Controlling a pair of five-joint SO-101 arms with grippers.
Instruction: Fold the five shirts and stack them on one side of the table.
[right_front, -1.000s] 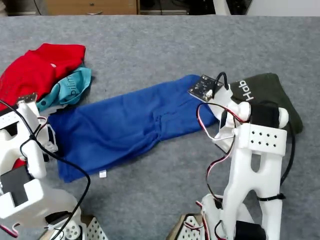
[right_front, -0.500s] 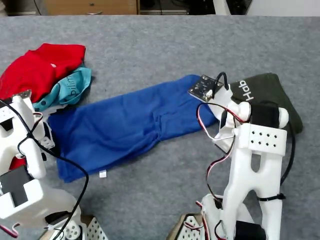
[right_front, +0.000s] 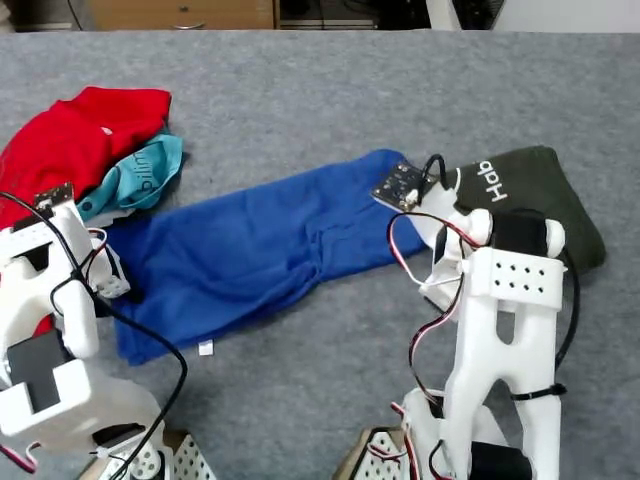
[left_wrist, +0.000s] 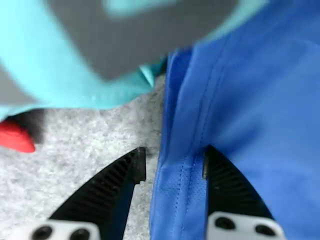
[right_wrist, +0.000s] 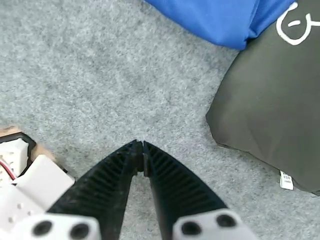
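Since the partly open left gripper (left_wrist: 172, 165) has moved right over the left hem of the spread blue fabric shirt (left_wrist: 250, 100), a grasp seems next; the right gripper (right_wrist: 140, 150) is closed, empty.

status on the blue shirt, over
Left gripper open, jaws astride the hem of the blue shirt. Right gripper shut over the table, beside the dark green shirt. Teal shirt crowds that hem, red shirt beside it.

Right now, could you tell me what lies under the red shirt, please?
A teal shirt pokes out from under the red shirt at its edge. Its remainder, and anything else beneath, is covered.
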